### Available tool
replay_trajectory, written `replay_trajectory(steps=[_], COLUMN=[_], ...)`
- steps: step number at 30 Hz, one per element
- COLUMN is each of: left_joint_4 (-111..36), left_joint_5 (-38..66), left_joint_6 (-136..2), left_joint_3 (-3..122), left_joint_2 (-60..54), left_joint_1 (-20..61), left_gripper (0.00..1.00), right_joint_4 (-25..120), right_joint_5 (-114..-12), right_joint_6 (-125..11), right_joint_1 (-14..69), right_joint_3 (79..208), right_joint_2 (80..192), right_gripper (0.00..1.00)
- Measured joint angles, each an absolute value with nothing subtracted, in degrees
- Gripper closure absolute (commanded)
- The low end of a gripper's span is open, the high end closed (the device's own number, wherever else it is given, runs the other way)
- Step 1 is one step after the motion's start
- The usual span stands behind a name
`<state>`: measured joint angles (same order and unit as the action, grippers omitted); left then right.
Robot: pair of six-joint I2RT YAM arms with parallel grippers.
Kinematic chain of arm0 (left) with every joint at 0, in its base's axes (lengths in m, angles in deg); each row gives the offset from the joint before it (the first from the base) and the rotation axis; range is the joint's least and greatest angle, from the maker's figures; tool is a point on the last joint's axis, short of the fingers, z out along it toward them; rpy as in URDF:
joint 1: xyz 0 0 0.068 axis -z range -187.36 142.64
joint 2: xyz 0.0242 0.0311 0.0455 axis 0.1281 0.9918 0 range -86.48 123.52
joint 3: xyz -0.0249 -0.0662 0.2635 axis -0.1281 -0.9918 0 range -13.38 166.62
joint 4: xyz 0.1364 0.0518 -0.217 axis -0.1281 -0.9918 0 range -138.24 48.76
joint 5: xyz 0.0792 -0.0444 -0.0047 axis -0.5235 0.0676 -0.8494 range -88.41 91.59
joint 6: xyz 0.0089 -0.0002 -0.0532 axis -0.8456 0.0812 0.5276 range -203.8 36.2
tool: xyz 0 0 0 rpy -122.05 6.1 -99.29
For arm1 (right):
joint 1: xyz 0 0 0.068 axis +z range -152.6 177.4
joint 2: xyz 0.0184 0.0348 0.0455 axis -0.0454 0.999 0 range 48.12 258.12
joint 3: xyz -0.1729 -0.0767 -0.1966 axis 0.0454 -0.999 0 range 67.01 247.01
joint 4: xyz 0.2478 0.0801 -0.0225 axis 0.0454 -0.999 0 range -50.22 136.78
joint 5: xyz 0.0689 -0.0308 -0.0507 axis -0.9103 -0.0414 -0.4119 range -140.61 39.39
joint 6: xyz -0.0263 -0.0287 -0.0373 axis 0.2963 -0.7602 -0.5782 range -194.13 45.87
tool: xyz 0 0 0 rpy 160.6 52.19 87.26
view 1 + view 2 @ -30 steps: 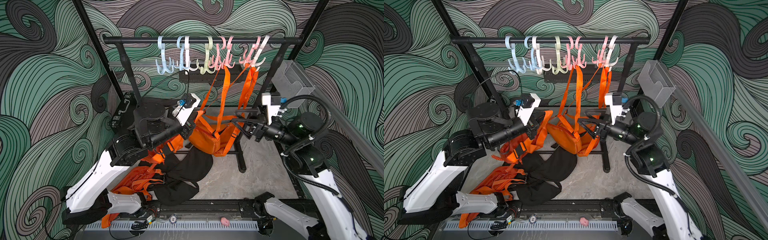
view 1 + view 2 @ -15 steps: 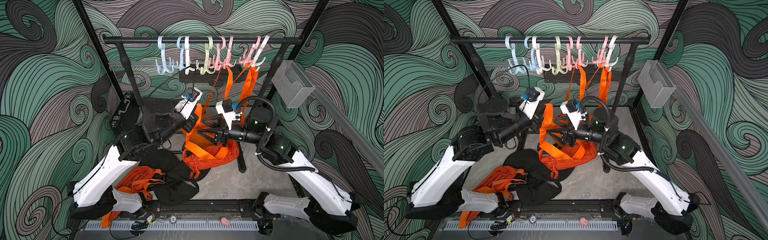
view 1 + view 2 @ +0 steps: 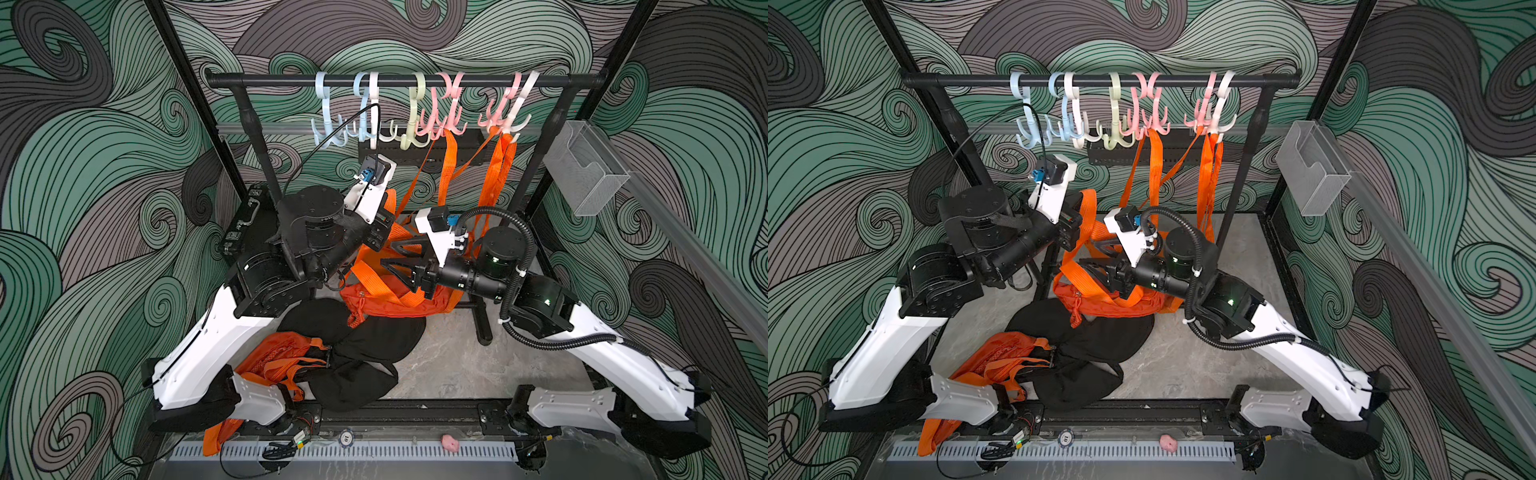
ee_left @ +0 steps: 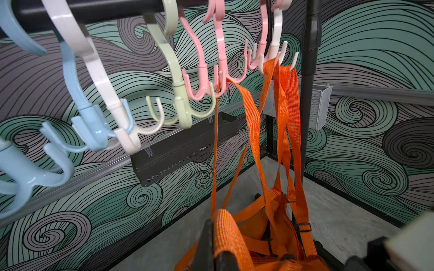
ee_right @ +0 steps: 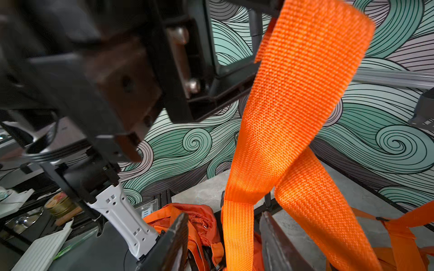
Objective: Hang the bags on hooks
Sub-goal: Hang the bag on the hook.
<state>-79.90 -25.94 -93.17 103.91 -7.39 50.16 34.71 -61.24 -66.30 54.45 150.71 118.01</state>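
Note:
An orange bag hangs low by its wide orange strap in front of the rack. My left gripper is shut on the top loop of that strap, below the hooks. My right gripper is open, with one run of the strap between its fingers, not touching either. Several pastel hooks hang on the black rail. The blue hook and green hook are bare.
Pink and white hooks at the right carry other orange straps. A black bag and another orange bag lie on the floor in front. The rack's foot and a grey mesh wall bin stand to the right.
The right arm swung in from the right to the strap and its jaws have narrowed round it. The left gripper lifted the strap up and back towards the rail.

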Motion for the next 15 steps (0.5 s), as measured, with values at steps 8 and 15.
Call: replay_trajectory(steps=[8,15], left_joint_4=[-81.4,-81.1], left_joint_5=[-29.6,-33.5], left_joint_6=[-93.0,-93.0], left_joint_3=[105.2,105.5], left_joint_2=[-6.1,-6.1], left_joint_1=[52.2,53.2], left_gripper=[1.00,1.00], right_joint_4=[37.3,41.3], right_joint_5=[-45.0,-36.1], right_joint_6=[-66.9,-67.0], right_joint_1=[61.7,62.8], right_joint_3=[151.5,151.3], right_joint_2=[123.8,124.2], right_gripper=[0.48,0.45])
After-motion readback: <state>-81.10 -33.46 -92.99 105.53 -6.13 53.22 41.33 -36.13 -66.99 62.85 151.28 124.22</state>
